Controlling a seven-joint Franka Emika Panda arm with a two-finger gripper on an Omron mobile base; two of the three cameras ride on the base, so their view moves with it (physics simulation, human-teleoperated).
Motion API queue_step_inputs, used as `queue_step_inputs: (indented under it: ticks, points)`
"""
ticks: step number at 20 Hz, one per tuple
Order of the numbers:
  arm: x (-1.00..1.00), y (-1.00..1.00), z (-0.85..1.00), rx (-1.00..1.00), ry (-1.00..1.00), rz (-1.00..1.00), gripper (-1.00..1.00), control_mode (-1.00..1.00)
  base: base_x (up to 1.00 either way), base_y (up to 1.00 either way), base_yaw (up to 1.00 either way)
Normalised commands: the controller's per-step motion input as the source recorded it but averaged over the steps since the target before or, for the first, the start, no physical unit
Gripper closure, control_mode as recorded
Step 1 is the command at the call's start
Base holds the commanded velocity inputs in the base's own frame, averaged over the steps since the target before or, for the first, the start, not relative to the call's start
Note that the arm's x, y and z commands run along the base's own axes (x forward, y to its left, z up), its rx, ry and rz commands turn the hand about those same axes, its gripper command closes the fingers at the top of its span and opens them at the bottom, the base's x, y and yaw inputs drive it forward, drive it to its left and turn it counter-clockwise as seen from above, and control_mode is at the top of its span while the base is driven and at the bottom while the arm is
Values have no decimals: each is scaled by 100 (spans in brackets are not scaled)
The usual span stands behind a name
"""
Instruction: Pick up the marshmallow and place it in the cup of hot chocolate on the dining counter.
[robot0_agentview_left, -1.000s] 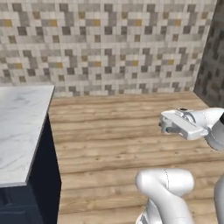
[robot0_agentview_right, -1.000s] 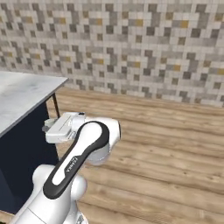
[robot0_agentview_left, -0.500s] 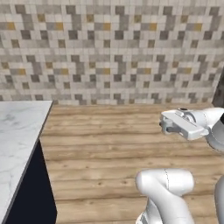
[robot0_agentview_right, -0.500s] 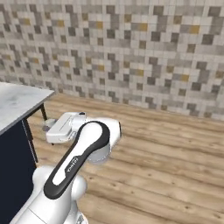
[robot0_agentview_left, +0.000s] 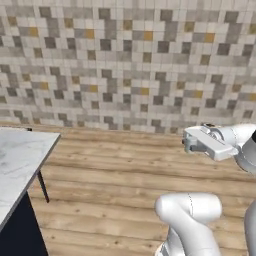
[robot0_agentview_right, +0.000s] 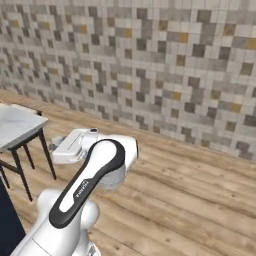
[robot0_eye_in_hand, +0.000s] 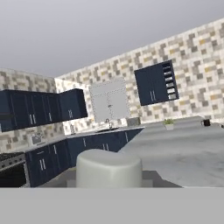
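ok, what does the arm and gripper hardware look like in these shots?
Glossy white, rounded arm links with fat cylindrical joints. One link carries a long dark inlay strip with small white lettering, too small to read. The hand is a flat white block with grey details. No loose cables visible. The gripper's own fingers can't be made out.

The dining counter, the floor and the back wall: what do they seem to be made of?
The dining counter looks like polished white marble, going by its faint grey veins, on a dark navy base. The floor seems to be warm brown wood planks, with long board seams and grain. The back wall appears tiled: a mosaic of small square tiles in grey, beige and ochre, matte-looking.
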Motion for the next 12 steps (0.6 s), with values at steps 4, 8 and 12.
queue_step_inputs:
  ticks: [4,8,12]
  points:
    - [0,0,0,0,0,0,100,100,100,-69,34]
    - [0,0,0,0,0,0,100,100,100,-68,35]
    - [0,0,0,0,0,0,100,100,100,-68,40]
